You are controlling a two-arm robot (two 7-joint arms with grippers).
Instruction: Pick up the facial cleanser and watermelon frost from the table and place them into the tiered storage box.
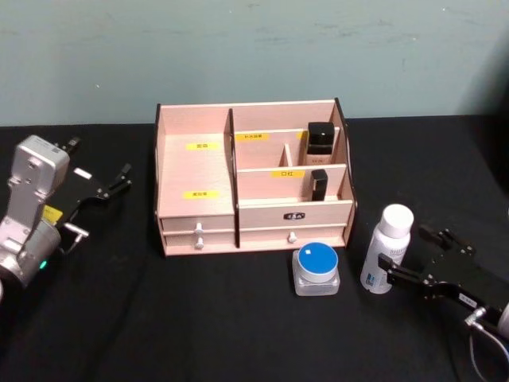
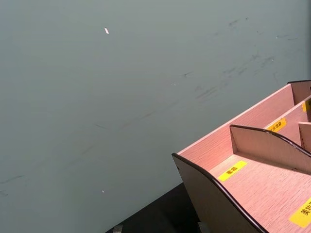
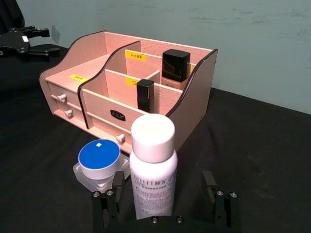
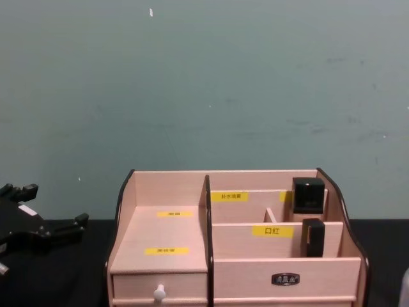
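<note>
A white bottle with a white cap, the facial cleanser (image 1: 387, 245) (image 3: 153, 170), stands on the black table right of the tiered storage box (image 1: 195, 171) (image 3: 192, 102) (image 4: 160, 240) (image 2: 262, 179). My right gripper (image 1: 406, 248) (image 3: 163, 191) is open with one finger on each side of the bottle's base, and neither touches it. A clear jar with a blue lid, apparently the watermelon frost (image 1: 316, 267) (image 3: 99, 162), sits in front of the box's drawers. Over the table left of the box, my left gripper (image 1: 121, 180) (image 4: 54, 211) (image 3: 43, 41) hangs open, holding nothing.
A black-capped bottle (image 1: 320, 137) (image 3: 175, 65) and a black lipstick (image 1: 319, 185) (image 3: 145, 94) stand in the box's right compartments. Its wide left tiers hold nothing. A teal wall (image 1: 254, 48) rises behind the table.
</note>
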